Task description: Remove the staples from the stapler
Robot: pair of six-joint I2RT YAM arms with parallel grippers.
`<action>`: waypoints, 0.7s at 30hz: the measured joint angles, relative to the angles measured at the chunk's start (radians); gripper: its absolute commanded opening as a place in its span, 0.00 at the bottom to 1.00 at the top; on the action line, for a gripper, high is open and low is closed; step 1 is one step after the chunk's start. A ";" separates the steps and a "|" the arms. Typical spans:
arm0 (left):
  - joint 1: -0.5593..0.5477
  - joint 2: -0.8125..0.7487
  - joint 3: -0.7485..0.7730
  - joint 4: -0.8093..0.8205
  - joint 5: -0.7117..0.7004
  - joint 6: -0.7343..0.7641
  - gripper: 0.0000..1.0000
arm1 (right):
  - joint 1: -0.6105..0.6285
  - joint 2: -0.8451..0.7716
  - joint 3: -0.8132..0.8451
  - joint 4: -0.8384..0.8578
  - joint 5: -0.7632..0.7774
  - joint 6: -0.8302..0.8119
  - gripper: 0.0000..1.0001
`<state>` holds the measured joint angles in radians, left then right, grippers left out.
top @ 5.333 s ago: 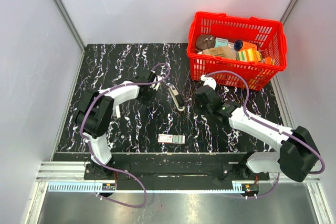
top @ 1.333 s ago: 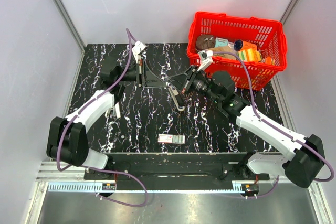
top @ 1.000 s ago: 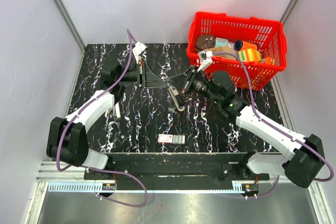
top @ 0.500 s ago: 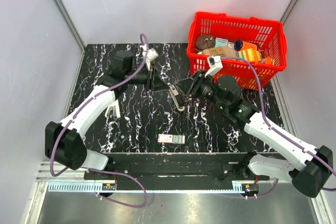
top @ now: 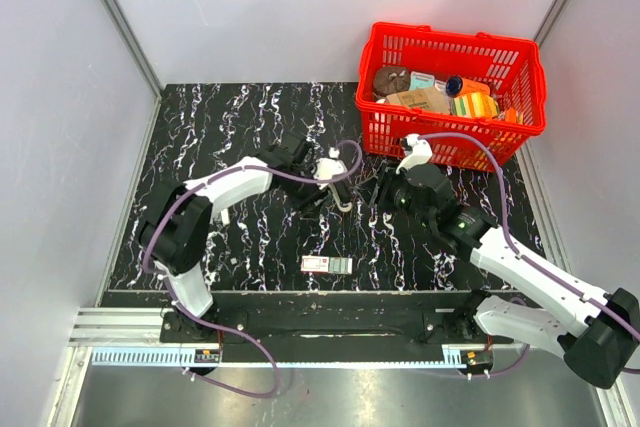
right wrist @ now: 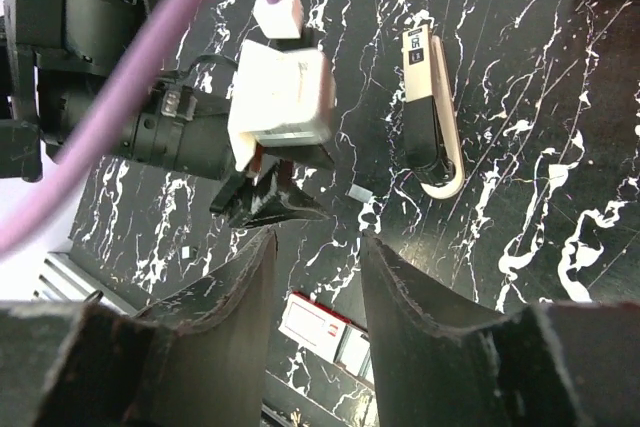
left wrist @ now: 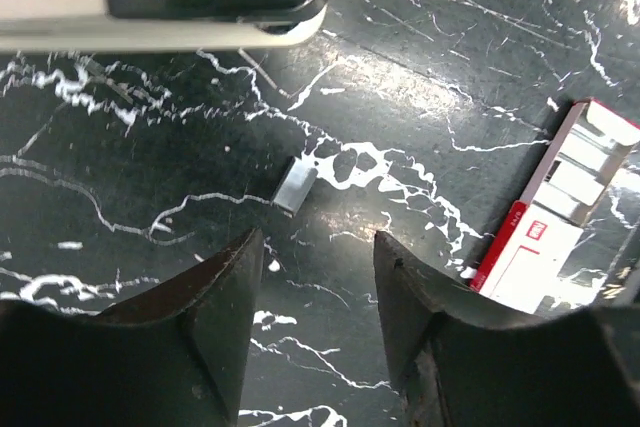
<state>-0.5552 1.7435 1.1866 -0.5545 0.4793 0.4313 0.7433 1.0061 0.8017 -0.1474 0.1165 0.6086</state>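
The stapler [top: 336, 187] lies flat on the black marbled table, white with a dark inner part, and neither gripper touches it. It runs along the top edge of the left wrist view [left wrist: 150, 35] and stands upper right in the right wrist view [right wrist: 425, 112]. One short grey strip of staples [left wrist: 295, 185] lies on the table just beside it [right wrist: 358, 192]. My left gripper [top: 312, 199] hovers low over that strip, open and empty [left wrist: 320, 257]. My right gripper [top: 378, 192] is right of the stapler, open and empty [right wrist: 315, 247].
A small red-white labelled box [top: 327, 265] lies near the table's front edge [left wrist: 560, 217] [right wrist: 325, 322]. A red basket [top: 530, 97] full of goods stands at the back right. Small pale bits [right wrist: 185, 252] lie on the table to the left.
Both arms have dropped from a raised pose at the stapler. The left wrist swung down beside it. Both grippers have opened wider, and the right one has drawn back to the right.
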 measured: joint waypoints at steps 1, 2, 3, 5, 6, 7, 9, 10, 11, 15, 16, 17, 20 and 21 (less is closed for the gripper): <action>-0.018 0.013 0.011 -0.012 -0.020 0.034 0.54 | 0.000 -0.001 0.000 -0.007 0.006 -0.005 0.46; -0.029 0.024 0.019 -0.016 -0.031 0.056 0.54 | 0.000 -0.002 0.000 -0.011 0.009 -0.010 0.46; -0.044 0.039 0.034 -0.024 -0.043 0.083 0.54 | 0.000 -0.002 0.000 -0.015 0.014 -0.014 0.47; -0.064 0.061 0.061 -0.032 -0.060 0.125 0.55 | -0.001 -0.003 0.000 -0.019 0.019 -0.022 0.47; -0.072 0.071 0.071 -0.032 -0.066 0.143 0.55 | -0.002 -0.003 0.000 -0.022 0.021 -0.026 0.47; -0.080 0.080 0.081 -0.034 -0.075 0.161 0.55 | -0.003 -0.003 0.000 -0.023 0.023 -0.029 0.47; -0.092 0.093 0.090 -0.036 -0.092 0.184 0.55 | -0.005 -0.005 0.000 -0.024 0.024 -0.034 0.47; -0.097 0.101 0.092 -0.036 -0.103 0.200 0.56 | -0.007 -0.008 0.001 -0.030 0.025 -0.037 0.47; -0.097 0.107 0.093 -0.036 -0.112 0.212 0.56 | -0.010 -0.013 0.001 -0.037 0.026 -0.039 0.47; -0.103 0.140 0.093 -0.042 -0.150 0.266 0.57 | -0.016 -0.027 0.004 -0.058 0.026 -0.048 0.48; -0.105 0.145 0.093 -0.045 -0.159 0.278 0.57 | -0.017 -0.030 0.005 -0.063 0.026 -0.050 0.48; -0.109 0.148 0.093 -0.048 -0.167 0.288 0.57 | -0.019 -0.032 0.007 -0.068 0.027 -0.052 0.48; -0.114 0.150 0.093 -0.050 -0.179 0.304 0.58 | -0.021 -0.035 0.010 -0.077 0.031 -0.054 0.49; -0.116 0.151 0.093 -0.050 -0.181 0.306 0.58 | -0.022 -0.035 0.011 -0.080 0.030 -0.054 0.50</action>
<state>-0.6708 1.8942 1.2793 -0.6048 0.2985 0.7372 0.7216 0.9714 0.8131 -0.2276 0.1467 0.5545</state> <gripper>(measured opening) 0.577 0.488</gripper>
